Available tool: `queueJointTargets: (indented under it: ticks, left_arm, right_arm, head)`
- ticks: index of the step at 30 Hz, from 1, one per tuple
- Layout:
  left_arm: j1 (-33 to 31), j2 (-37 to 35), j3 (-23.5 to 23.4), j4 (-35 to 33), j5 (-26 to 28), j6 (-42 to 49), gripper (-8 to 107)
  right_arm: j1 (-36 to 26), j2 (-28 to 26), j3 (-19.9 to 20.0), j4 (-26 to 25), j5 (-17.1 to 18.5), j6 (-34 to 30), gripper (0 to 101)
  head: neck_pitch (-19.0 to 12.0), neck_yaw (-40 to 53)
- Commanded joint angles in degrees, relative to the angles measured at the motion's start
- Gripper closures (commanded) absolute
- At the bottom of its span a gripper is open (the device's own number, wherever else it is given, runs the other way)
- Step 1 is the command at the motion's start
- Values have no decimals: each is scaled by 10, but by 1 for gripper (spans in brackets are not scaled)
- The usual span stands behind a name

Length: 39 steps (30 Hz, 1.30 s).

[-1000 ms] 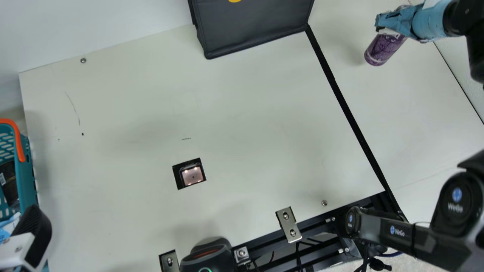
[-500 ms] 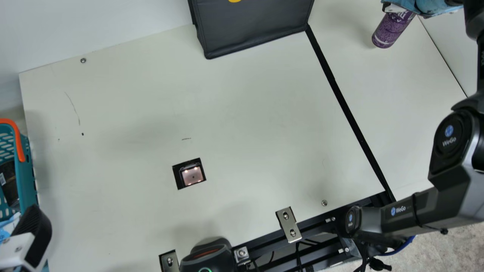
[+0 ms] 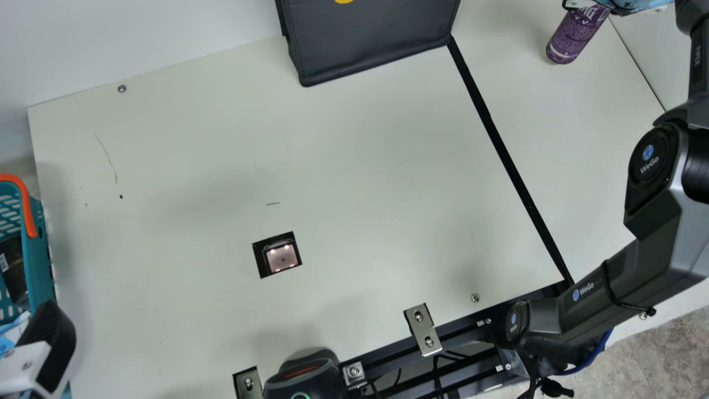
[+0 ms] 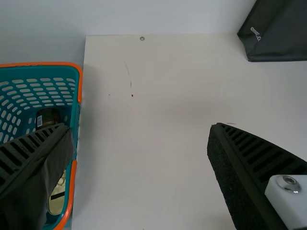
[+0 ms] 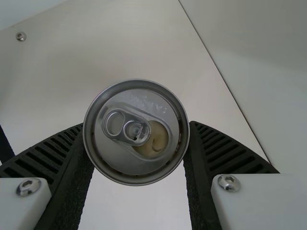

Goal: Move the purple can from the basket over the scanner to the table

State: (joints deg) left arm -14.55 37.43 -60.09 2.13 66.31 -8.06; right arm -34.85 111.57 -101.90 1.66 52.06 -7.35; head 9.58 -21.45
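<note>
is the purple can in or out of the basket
Out: the can is held in the right hand at the main view's right, with the basket at its left edge.

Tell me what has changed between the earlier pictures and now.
The purple metal can, held in the black right gripper, has moved toward the main view's top edge and slightly right. Nothing was newly gripped or released. The open black left gripper, teal plastic basket, black fabric bag and square scanner window stayed put.
</note>
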Motion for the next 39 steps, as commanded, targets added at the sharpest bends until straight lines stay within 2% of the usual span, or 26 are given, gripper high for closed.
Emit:
queueJointTargets:
  ticks: [1,3,20,31,39]
  left_arm:
    - [0,0,0,0,0,0,9]
    - [0,0,0,0,0,0,9]
    - [0,0,0,0,0,0,9]
    - [0,0,0,0,0,0,9]
    - [0,0,0,0,0,0,9]
  right_arm:
    - [-1,5,-5,6,1,-1,101]
    - [-2,10,-9,9,2,0,101]
    - [1,19,-3,4,-6,12,45]
    - [10,-3,23,-25,-31,16,8]
    - [17,-50,63,-47,-62,12,6]
  head:
    - [-17,-1]
    - [-17,-1]
    - [-17,-1]
    - [-17,-1]
    - [-17,-1]
